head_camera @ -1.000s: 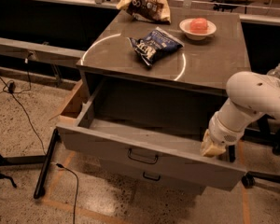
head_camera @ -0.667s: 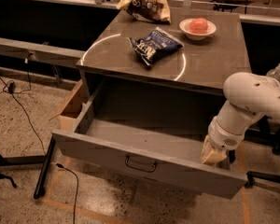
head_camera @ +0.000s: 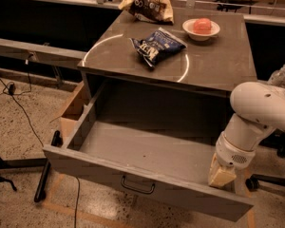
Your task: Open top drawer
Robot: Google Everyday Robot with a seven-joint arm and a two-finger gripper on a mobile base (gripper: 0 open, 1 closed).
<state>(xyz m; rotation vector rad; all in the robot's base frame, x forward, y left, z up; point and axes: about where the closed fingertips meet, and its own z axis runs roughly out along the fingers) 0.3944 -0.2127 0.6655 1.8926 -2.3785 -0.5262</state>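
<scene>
Holding the tan fingers (head_camera: 217, 174) closed together, no gap showing, with the gripper (head_camera: 222, 184) hanging at 4 o'clock, just inside the front of the top drawer (head_camera: 147, 151) at its right end, under the white arm (head_camera: 256, 113). Standing pulled far out toward 6 o'clock from beneath the table (head_camera: 218, 65), baring a plain grey inside, the dark loop handle (head_camera: 137, 185) centred on the front. Carrying, up toward 12 o'clock, a blue snack bag (head_camera: 156, 45), a brown bag (head_camera: 147, 4) and a white bowl (head_camera: 201, 28).
</scene>
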